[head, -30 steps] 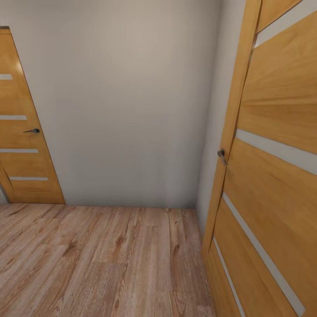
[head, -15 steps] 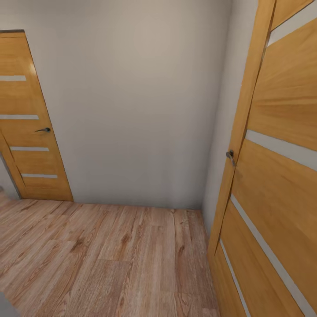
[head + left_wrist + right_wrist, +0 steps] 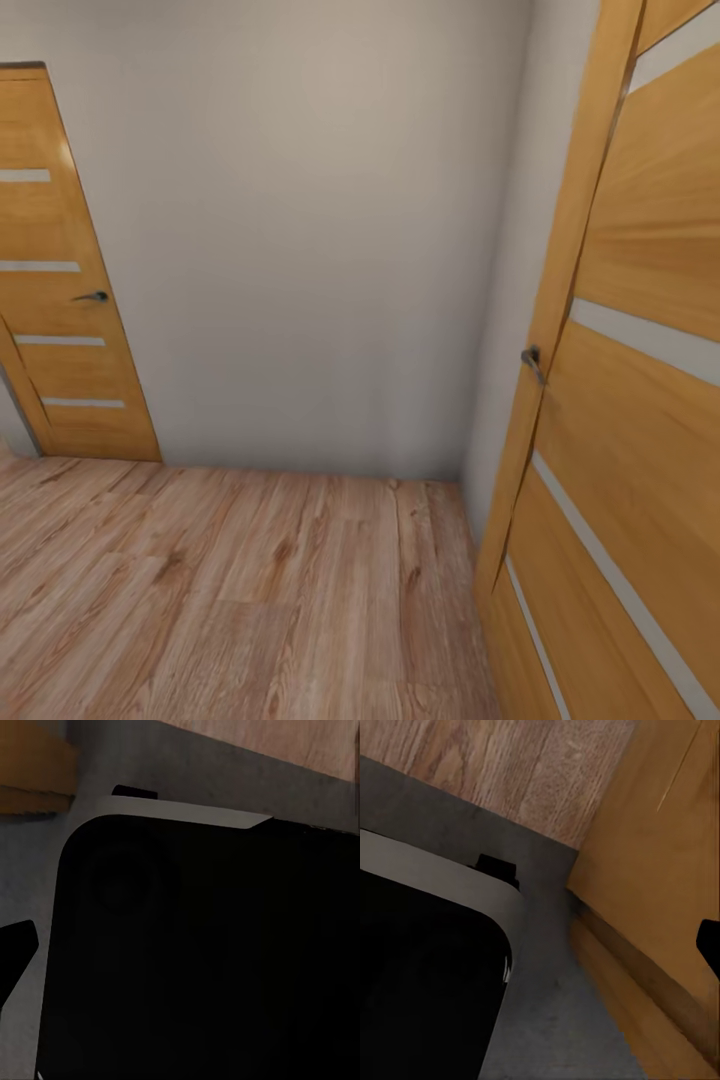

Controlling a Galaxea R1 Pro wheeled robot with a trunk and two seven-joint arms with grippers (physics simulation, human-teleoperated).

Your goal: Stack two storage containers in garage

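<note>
The left end effector (image 3: 16, 952) shows in the left wrist view as a single dark tip at the picture's edge. How far it is open, and whether it holds anything, cannot be told. The right end effector (image 3: 709, 945) is likewise a single dark tip at the edge of the right wrist view, and its state cannot be told either. Where the two storage containers are cannot be told from these views.

In the head view a plain pale wall (image 3: 320, 250) stands ahead, meeting a light wood-plank floor (image 3: 250, 590). At the left, set in that wall, is an orange-brown wooden door (image 3: 60, 330) with pale horizontal strips and a dark lever handle (image 3: 92, 296). At the right a second door (image 3: 630, 420) of the same wood and strips stands much nearer, seen at a steep angle, with its own metal handle (image 3: 532, 360) near its edge.

In the left wrist view a large black body with a rounded corner (image 3: 202, 960) lies below the arm, with a pale rim (image 3: 180, 810) along one side. Beyond it are a grey surface, a strip of wood planks (image 3: 300, 742) and a patch of orange wood (image 3: 34, 772).

In the right wrist view the same kind of black body (image 3: 420, 982) with a pale rim (image 3: 442, 877) lies beside a grey surface. Wood planks (image 3: 510, 765) lie past it, and orange door wood (image 3: 660, 870) stands close by.
</note>
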